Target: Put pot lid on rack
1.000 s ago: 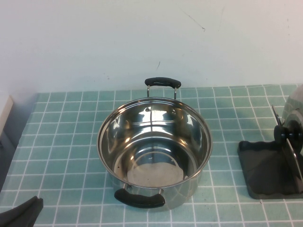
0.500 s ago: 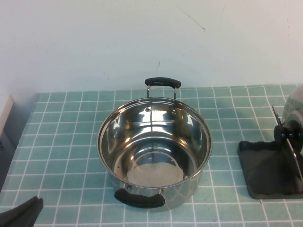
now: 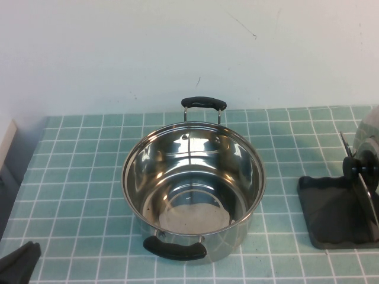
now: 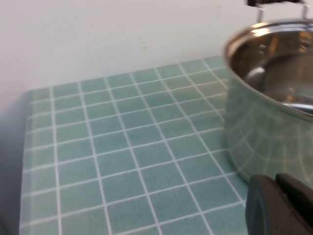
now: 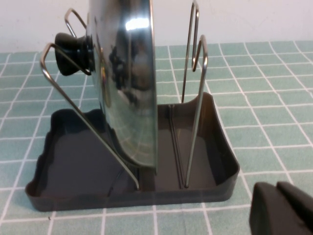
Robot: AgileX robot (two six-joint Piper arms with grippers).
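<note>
The shiny pot lid (image 5: 127,83) stands on its edge between the rack's wires, its black knob (image 5: 73,49) pointing sideways. The rack (image 5: 73,161) is a dark grey tray with thin upright wires. In the high view the lid (image 3: 370,139) and the rack (image 3: 323,207) are at the table's right edge. My right gripper (image 5: 278,188) is shut and empty, low over the tiles just in front of the tray's corner, apart from it. My left gripper (image 3: 18,263) is shut and empty at the near left corner, and shows beside the pot in the left wrist view (image 4: 276,182).
A steel pot (image 3: 192,189) with two black handles stands open in the middle of the green tiled table; it also shows in the left wrist view (image 4: 274,98). A white wall runs behind the table. Bare tiles lie left of the pot.
My left gripper has drawn back toward the near left corner of the high view. The lid, rack and pot have not moved.
</note>
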